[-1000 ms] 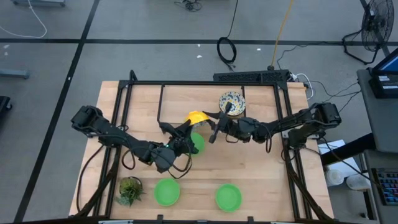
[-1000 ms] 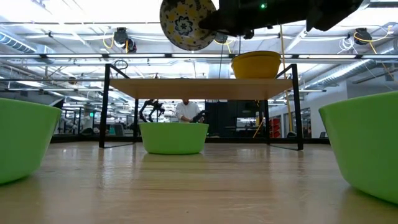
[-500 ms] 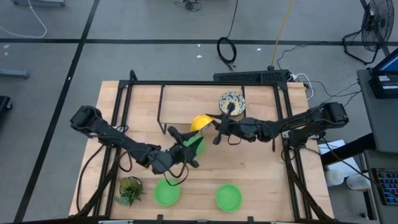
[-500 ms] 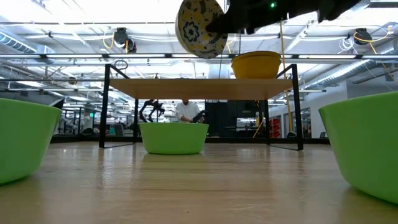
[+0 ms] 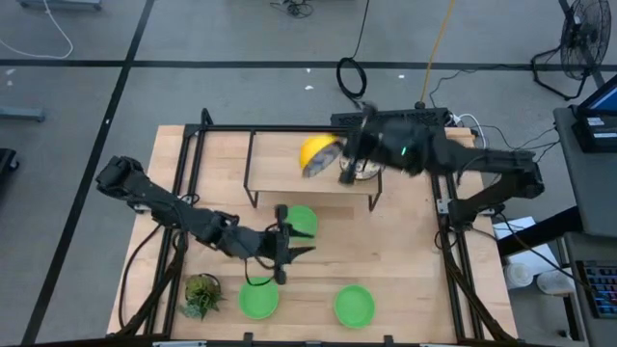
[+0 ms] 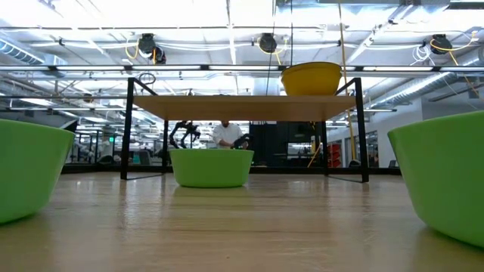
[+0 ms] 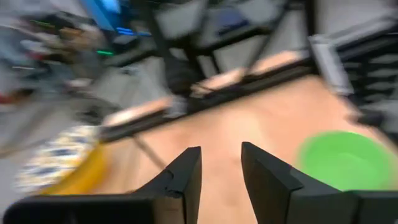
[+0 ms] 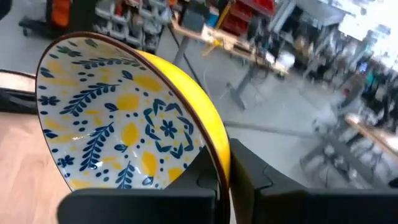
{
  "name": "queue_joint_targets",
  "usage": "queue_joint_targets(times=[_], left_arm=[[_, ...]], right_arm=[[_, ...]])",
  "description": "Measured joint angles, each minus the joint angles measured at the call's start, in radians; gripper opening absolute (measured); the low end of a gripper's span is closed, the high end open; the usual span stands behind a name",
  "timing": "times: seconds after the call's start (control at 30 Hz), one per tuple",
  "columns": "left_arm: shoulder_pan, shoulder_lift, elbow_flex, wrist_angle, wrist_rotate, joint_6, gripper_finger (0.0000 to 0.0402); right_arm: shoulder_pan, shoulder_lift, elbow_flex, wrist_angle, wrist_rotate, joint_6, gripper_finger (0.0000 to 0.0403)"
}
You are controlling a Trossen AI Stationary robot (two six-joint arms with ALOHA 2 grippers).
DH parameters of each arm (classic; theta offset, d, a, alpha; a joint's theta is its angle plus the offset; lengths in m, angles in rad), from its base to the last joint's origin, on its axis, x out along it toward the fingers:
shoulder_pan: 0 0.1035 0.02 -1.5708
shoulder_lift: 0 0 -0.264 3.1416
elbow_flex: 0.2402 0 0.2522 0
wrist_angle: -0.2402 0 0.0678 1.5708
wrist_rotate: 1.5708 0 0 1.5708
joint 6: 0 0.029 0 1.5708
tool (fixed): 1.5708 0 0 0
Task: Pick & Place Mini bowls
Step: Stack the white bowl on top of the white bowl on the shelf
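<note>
My right gripper (image 5: 339, 159) is raised high over the wooden shelf (image 5: 275, 159) and is shut on a floral mini bowl (image 5: 316, 154) with a yellow outside, which also shows in the right wrist view (image 8: 124, 118). A second floral bowl (image 6: 311, 78) stands on the shelf, mostly hidden under my right arm in the high view. My left gripper (image 5: 282, 247) is open and empty (image 7: 221, 171), well above the table beside a green bowl (image 5: 303, 220). Two more green bowls (image 5: 258, 299) (image 5: 354, 306) rest on the table near its front edge. My right gripper pinches the floral bowl's rim (image 8: 219, 155), one finger inside the bowl and one on its yellow outside. The bowl is lifted clear, tipped up on edge, with its patterned inside facing toward the wrist.
A small spiky potted plant (image 5: 201, 294) stands at the near left. The black shelf frame (image 6: 130, 128) stands on the table's far half, with its posts down to the table. Bare wood lies between the green bowls.
My right gripper has risen and gone toward the table's far edge with the floral bowl, leaving the low view and now above the shelf. My left gripper has drawn back toward the near edge, away from the shelf.
</note>
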Motion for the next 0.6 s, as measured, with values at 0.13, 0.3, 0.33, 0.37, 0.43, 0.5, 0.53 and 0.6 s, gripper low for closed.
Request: queue_joint_targets(times=[0.13,0.3,0.33,0.37,0.43,0.5,0.53,0.6], left_arm=[[0.028,-0.024,0.000,-0.058,0.142,-0.001,0.0104],[0.050,-0.028,0.000,-0.059,0.084,-0.007,0.0105],[0.054,-0.028,0.000,-0.059,0.073,-0.017,0.0107],[0.058,-0.027,0.000,-0.060,0.066,-0.024,0.0109],[0.068,-0.027,0.000,-0.060,0.065,-0.027,0.0114],[0.077,-0.027,0.000,-0.060,0.064,-0.037,0.0119],[0.081,-0.027,0.000,-0.061,0.063,-0.050,0.0122],[0.087,-0.027,0.000,-0.061,0.062,-0.070,0.0125]], right_arm=[[-0.110,0.081,0.288,-0.253,-0.029,0.071,0.0006],[-0.258,0.174,0.575,-0.496,-0.161,0.183,0.0006],[-0.286,0.188,0.613,-0.540,-0.206,0.206,0.0006],[-0.314,0.201,0.647,-0.566,-0.248,0.230,0.0006],[-0.371,0.219,0.686,-0.615,-0.323,0.265,0.0006],[-0.415,0.234,0.693,-0.692,-0.392,0.293,0.0006],[-0.439,0.240,0.693,-0.714,-0.428,0.304,0.0006],[-0.482,0.254,0.693,-0.789,-0.493,0.310,0.0006]])
